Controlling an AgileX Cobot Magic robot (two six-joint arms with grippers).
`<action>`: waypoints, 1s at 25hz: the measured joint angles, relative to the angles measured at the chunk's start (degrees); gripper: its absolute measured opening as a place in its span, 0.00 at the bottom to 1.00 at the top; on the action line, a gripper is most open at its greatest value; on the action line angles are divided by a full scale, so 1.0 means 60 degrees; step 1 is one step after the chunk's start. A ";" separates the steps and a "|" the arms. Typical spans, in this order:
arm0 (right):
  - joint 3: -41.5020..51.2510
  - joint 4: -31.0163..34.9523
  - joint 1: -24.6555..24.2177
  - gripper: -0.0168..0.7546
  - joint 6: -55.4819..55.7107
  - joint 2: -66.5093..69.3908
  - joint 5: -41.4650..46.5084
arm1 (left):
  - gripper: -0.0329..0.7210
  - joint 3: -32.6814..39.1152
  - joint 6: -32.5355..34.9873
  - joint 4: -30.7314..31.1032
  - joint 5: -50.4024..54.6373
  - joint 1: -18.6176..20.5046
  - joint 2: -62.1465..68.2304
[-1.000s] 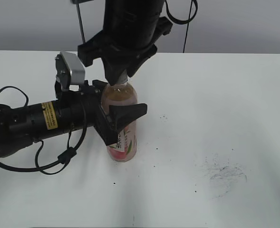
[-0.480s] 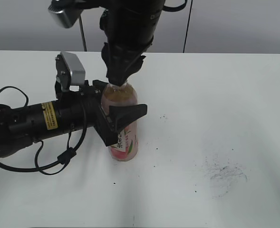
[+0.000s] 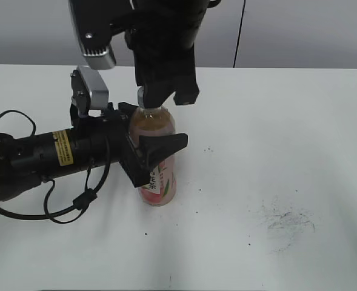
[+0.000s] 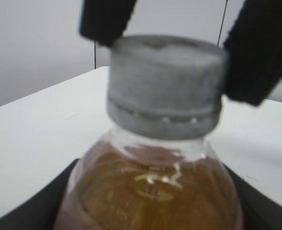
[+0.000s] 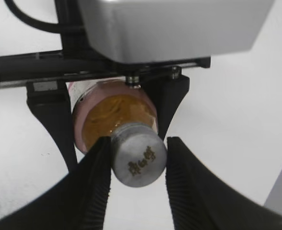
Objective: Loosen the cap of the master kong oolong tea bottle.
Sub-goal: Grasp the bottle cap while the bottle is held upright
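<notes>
The left gripper (image 3: 146, 154) is clamping the upright bottle (image 3: 158, 182) around its body on the table (image 3: 275, 133). The right gripper (image 5: 137, 165) is reaching down from above, pinching the cap (image 5: 139, 159) between its fingers (image 5: 98, 182).

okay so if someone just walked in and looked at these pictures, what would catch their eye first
Probably the bottle of amber tea standing left of centre on the white table, clamped around its body by the left hand from the side. Next, the right hand reaching down from above, its fingers closed on the grey cap.

Even, soft light; faint shadows on the table (image 3: 275, 121). The cap (image 4: 167, 84) looks blurred in the left wrist view.
</notes>
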 joint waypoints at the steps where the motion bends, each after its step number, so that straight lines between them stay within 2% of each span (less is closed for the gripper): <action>1: 0.0000 0.0068 0.0000 0.37 -0.0585 0.0000 -0.0009 | 0.63 0.0000 0.0000 0.0007 0.0000 0.0000 0.0000; 3: -0.0028 0.0165 0.0010 0.32 -0.2063 0.0000 -0.0017 | 0.63 0.0000 -0.0038 -0.0026 0.0000 0.0000 0.0000; 4: -0.0041 0.0199 0.0030 0.21 -0.2761 0.0000 0.0017 | 0.63 0.0000 -0.0079 -0.0061 0.0000 0.0010 0.0000; 6: -0.0061 0.0245 0.0041 0.10 -0.3935 -0.0017 0.0091 | 0.63 0.0000 -0.0130 -0.0127 0.0009 0.0029 0.0000; 9: -0.0073 0.0357 0.0045 0.05 -0.5149 -0.0032 0.0145 | 0.63 0.0000 -0.0157 -0.0151 0.0009 0.0029 0.0000; 12: -0.0073 0.0538 0.0065 0.05 -0.4731 -0.0032 0.0135 | 0.63 0.0000 -0.0150 -0.0140 0.0009 0.0029 0.0000; 14: -0.0073 0.0703 0.0075 0.11 -0.3608 -0.0022 0.0135 | 0.63 0.0000 -0.0118 -0.0111 0.0009 0.0020 0.0000; 15: -0.0073 0.0769 0.0095 0.18 -0.3114 -0.0005 0.0135 | 0.63 0.0000 -0.0107 -0.0111 0.0009 0.0020 0.0000; 20: -0.0073 0.0832 0.0119 0.64 0.0832 0.0025 0.0135 | 0.63 0.0000 -0.0099 -0.0098 0.0009 0.0020 0.0000; 22: -0.0073 0.0732 0.0119 0.72 0.2661 0.0025 0.0125 | 0.63 0.0000 -0.0095 -0.0089 0.0009 0.0020 0.0000; 25: -0.0073 0.0654 0.0033 0.73 0.5366 0.0025 -0.0003 | 0.63 0.0000 -0.0062 -0.0034 0.0009 0.0020 0.0000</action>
